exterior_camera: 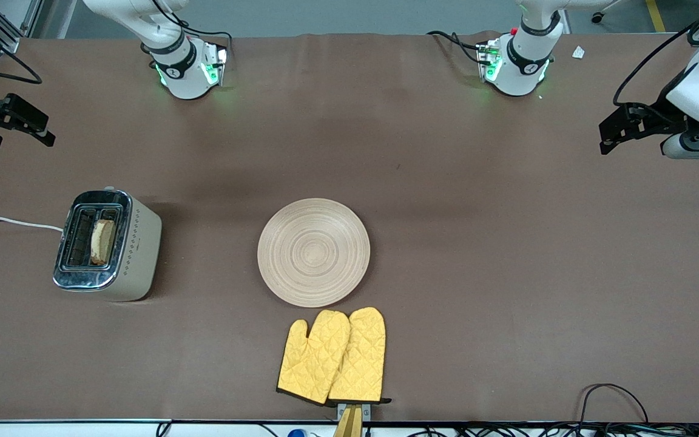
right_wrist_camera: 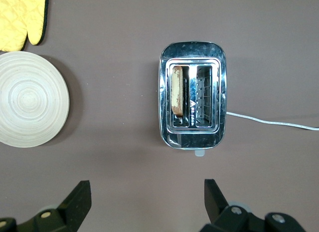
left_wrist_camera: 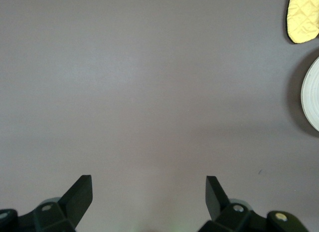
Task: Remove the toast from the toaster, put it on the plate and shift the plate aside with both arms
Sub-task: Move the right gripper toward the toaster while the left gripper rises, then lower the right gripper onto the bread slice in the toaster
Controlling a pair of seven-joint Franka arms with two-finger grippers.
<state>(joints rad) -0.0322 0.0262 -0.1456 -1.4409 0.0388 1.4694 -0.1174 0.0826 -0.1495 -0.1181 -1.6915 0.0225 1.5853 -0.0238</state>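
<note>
The toast (exterior_camera: 102,241) stands upright in one slot of a cream and chrome toaster (exterior_camera: 107,245) toward the right arm's end of the table; it also shows in the right wrist view (right_wrist_camera: 178,91). The round light-wood plate (exterior_camera: 314,252) lies empty mid-table, and shows in the right wrist view (right_wrist_camera: 30,99) and at the edge of the left wrist view (left_wrist_camera: 311,95). My right gripper (exterior_camera: 6,121) hangs open and empty above the table's end, beside the toaster (right_wrist_camera: 192,95). My left gripper (exterior_camera: 619,128) hangs open and empty over bare table at the left arm's end.
A pair of yellow oven mitts (exterior_camera: 332,357) lies just nearer the front camera than the plate, touching its rim. The toaster's white cord (exterior_camera: 10,221) runs off the table's end. The brown table cover (exterior_camera: 507,273) spreads wide around.
</note>
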